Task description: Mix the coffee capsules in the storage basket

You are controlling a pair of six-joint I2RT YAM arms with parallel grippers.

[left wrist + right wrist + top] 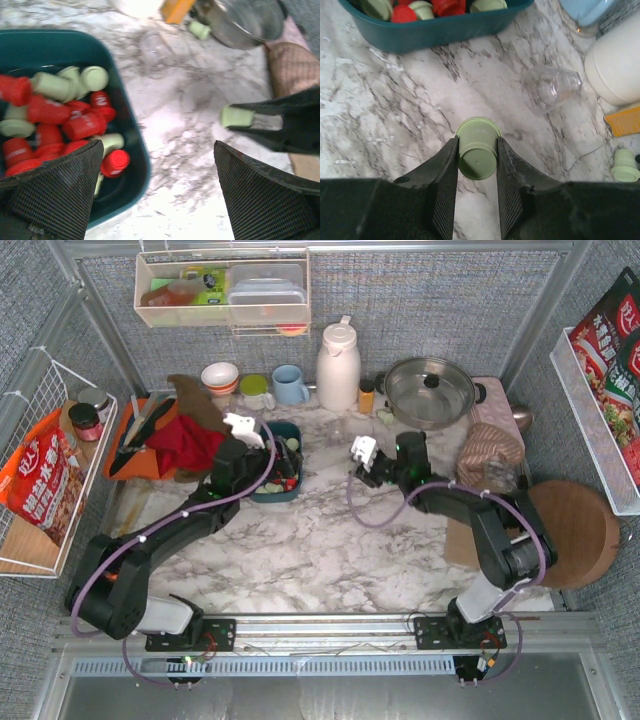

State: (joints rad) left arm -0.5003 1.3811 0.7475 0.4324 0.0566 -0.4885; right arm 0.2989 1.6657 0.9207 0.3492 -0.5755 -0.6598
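The dark teal storage basket (287,430) sits left of centre and holds several red and mint green coffee capsules (75,120). Its rim (135,150) shows in the left wrist view and its wall (435,30) in the right wrist view. My left gripper (262,462) is open and empty (157,170), one finger over the basket's edge, the other over bare marble. My right gripper (362,475) is shut on a mint green capsule (478,152) well above the table, right of the basket. That held capsule also shows in the left wrist view (235,116).
A clear plastic cup (552,87) lies on the marble between the basket and a white jug (338,365). One loose mint capsule (625,167) stands beside a steel pot (430,390). A blue mug (290,385), an orange tray (125,462) with a red cloth, and a round wooden board (575,530) stand around.
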